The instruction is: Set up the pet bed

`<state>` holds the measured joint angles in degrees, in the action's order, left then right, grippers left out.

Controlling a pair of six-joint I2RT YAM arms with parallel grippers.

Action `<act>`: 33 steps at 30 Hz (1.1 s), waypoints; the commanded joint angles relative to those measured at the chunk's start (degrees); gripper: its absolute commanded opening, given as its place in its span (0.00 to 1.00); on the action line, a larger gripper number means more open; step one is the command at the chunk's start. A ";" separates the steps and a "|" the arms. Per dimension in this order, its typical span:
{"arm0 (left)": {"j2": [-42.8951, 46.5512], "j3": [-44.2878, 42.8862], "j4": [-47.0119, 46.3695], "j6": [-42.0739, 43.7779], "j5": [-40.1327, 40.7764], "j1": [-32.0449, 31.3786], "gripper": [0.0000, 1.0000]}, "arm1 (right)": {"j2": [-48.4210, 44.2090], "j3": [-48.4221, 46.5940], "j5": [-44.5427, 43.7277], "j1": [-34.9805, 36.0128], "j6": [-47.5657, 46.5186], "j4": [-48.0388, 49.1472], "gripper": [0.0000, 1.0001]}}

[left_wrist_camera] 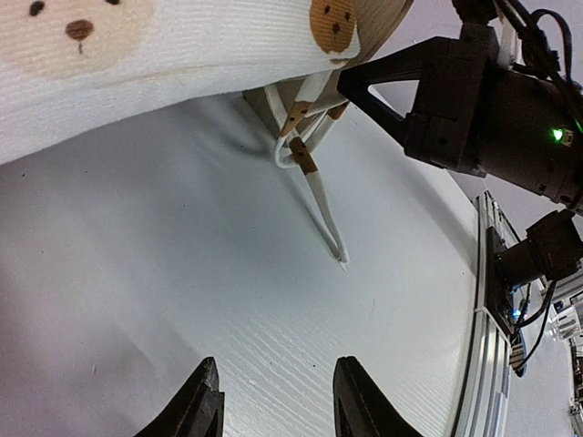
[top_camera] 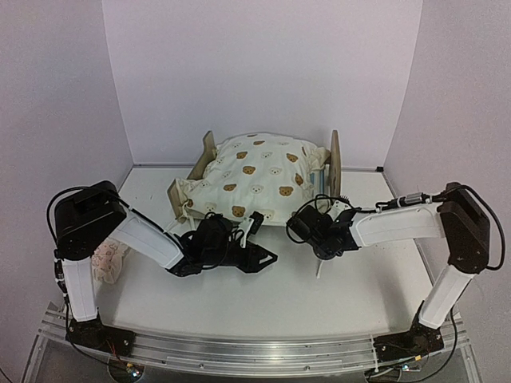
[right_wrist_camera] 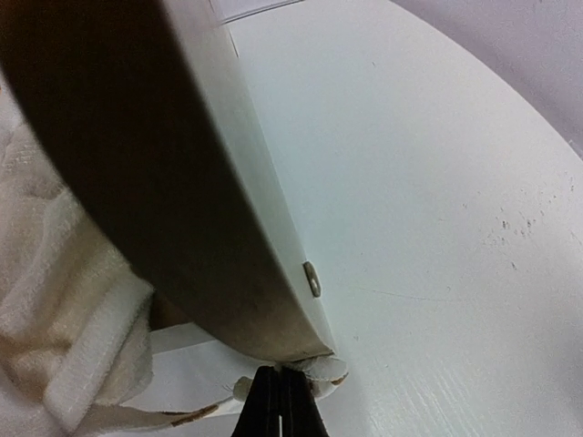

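Note:
The pet bed [top_camera: 334, 159] stands at the back centre, and a cream bear-print quilt [top_camera: 255, 175] covers most of it. Only its two plywood end boards show. My left gripper [top_camera: 257, 239] hovers low over the table in front of the quilt's near edge. In the left wrist view its fingers [left_wrist_camera: 208, 405] stand open with bare table between them, and the quilt's white ties [left_wrist_camera: 310, 173] hang ahead. My right gripper [right_wrist_camera: 280, 405] is shut, its tips at the bottom edge of the bed's end board [right_wrist_camera: 182, 200] against a tie [right_wrist_camera: 330, 369]. Whether the tie is pinched does not show.
A small pinkish ruffled pillow [top_camera: 108, 263] lies at the table's left edge beside the left arm. The right gripper's black body [left_wrist_camera: 483, 100] sits just to the right of the left gripper. White walls enclose the table, and an aluminium rail [top_camera: 239, 347] runs along the near edge.

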<state>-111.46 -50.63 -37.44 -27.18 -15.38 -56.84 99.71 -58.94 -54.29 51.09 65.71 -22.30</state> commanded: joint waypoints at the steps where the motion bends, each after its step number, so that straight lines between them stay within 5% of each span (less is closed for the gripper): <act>1: 3.99 2.78 -4.04 -1.50 -0.53 0.05 0.41 | 2.03 -1.36 -3.02 0.27 4.51 3.46 0.00; 16: 7.72 10.41 -7.19 -2.95 0.85 0.04 0.40 | 5.38 4.33 1.86 0.92 -5.41 25.49 0.00; 22: 8.19 7.69 -5.17 -0.72 3.00 0.22 0.40 | 5.79 9.35 10.33 0.82 -17.54 42.21 0.00; 33: 4.04 1.70 -8.44 -5.47 -5.29 4.61 0.40 | 6.84 16.13 23.20 -2.01 -22.47 60.47 0.00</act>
<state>-105.88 -45.81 -42.58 -30.53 -16.45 -54.20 105.76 -44.48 -37.44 50.24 46.44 27.50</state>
